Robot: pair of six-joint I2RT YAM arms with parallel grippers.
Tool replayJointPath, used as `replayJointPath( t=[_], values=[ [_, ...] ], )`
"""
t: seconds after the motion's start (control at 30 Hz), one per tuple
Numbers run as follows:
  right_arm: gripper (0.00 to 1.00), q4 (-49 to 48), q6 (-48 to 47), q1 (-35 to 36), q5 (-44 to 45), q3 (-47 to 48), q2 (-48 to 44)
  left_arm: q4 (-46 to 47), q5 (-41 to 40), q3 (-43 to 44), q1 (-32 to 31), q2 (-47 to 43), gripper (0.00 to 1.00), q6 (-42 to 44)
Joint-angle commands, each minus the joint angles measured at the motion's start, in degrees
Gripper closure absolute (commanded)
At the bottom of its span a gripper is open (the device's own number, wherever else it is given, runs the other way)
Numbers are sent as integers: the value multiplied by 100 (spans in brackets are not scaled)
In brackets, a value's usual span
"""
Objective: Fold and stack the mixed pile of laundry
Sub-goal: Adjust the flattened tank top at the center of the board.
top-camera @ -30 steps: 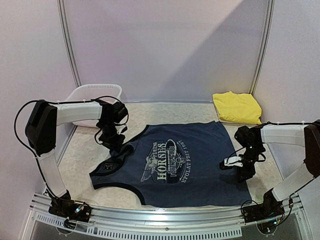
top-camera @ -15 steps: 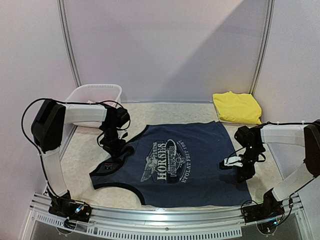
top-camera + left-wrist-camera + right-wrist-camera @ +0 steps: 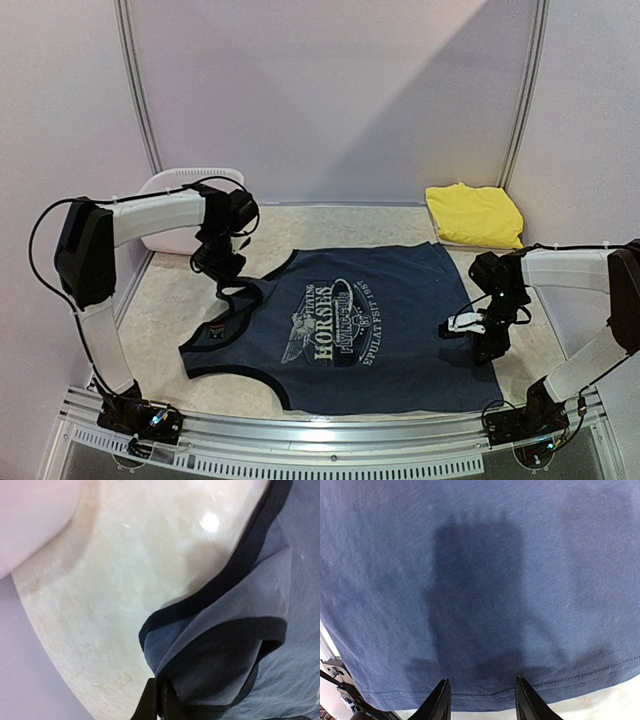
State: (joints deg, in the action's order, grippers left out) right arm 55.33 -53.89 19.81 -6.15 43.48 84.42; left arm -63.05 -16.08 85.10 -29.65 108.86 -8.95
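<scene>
A navy tank top (image 3: 370, 330) with a white horse print lies spread flat in the middle of the pale table (image 3: 160, 310), its hem toward the right arm and its straps toward the left arm. At the hem end of the tank top, near its front corner, the right gripper (image 3: 482, 700) points down at the cloth with its jaws partly apart; the fingers (image 3: 440, 702) stand just over the stitched hem, and nothing is caught between them. At the strap end of the tank top, on its far side, the left gripper (image 3: 159, 702) is closed tight on the dark-edged shoulder strap, which bunches into a fold at the fingertips. Beyond the tank top's far hem corner lies a folded yellow garment (image 3: 473, 213), almost touching it. Beyond the tank top's strap end, against the back wall, stands a white basket (image 3: 180, 183).
</scene>
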Motion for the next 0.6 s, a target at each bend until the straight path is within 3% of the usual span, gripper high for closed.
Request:
replayJointPath(
  t=[0.0, 0.43, 0.57],
  values=[
    [57, -86, 95, -22, -73, -33, 35, -338, -834, 463, 38, -139, 100, 382],
    [57, -111, 203, -22, -171, -77, -56, -469, -2791, 690, -153, 287, 98, 610],
    [57, -135, 219, -26, -204, -103, -83, -307, -3370, 283, -308, 353, 79, 595]
  ],
)
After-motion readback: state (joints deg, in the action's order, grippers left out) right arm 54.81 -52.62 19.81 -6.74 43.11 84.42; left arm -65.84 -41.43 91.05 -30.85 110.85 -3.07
